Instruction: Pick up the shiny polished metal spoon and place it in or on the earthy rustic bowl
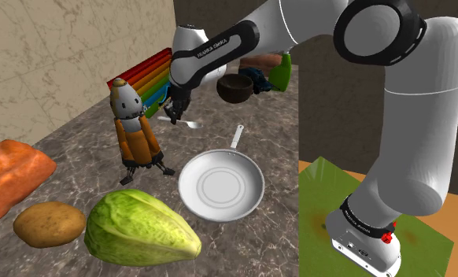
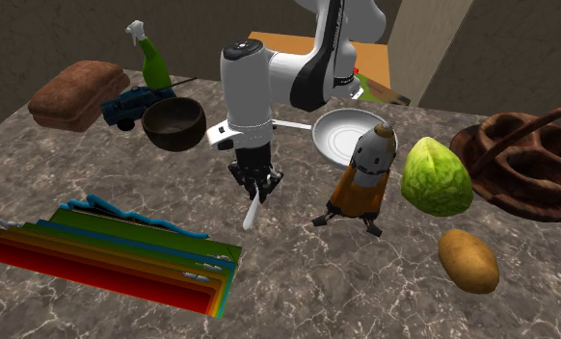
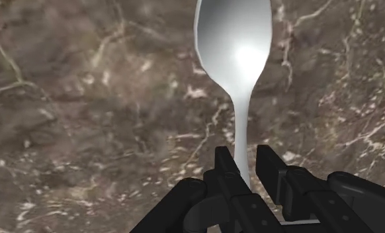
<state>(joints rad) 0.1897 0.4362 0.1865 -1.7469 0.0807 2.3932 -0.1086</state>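
We see the gripper [image 3: 245,155] open around the thin handle of the silvery spoon [image 3: 234,46], one black finger on each side. The spoon's rounded end points away from the hand, over the dark marbled counter [image 3: 85,99] (whether that end touches the stone, we cannot tell).

We place everything by the white frying pan [image 1: 219,187]. In the shoulder view the spoon is beyond the pan, just to the shoulder view's left of the tip of the pan's handle. The dark brown bowl [image 1: 235,88] sits farther beyond the pan, past the end of that handle and apart from the spoon. A rocket-shaped toy [image 1: 133,130] stands on the pan's left in this view. A green cabbage [image 1: 141,228] lies near the pan's rim, on the side nearer the camera.
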